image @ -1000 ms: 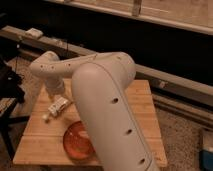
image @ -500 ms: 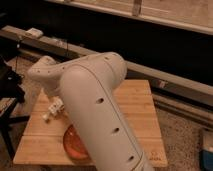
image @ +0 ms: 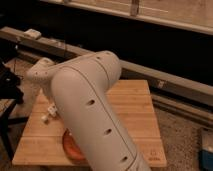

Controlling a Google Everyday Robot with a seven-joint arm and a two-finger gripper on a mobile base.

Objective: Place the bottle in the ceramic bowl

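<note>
the robot's thick white arm (image: 92, 115) fills the middle of the view, bending over a wooden table (image: 132, 107). the gripper (image: 51, 106) hangs at the arm's far end, low over the left part of the tabletop, and is mostly hidden by the arm's own bulk. whether it is clenched, released or grasping something, i cannot tell.

just under the gripper, at its tip, a small pale shape shows against the wood. this looks like the bottle (image: 47, 116), lying close to the tabletop. i cannot tell if it touches the gripper or the table.

the bowl (image: 71, 145) sits on the table nearer the front edge than the gripper and a little to the side of it. only a red-orange slice of its rim shows, as the arm covers the rest. the bottle is outside the bowl and near it, not touching it.

behind the gripper, past the table's back edge, a long grey ledge (image: 165, 80) runs across the view with a small white box (image: 33, 33) on it.
</note>
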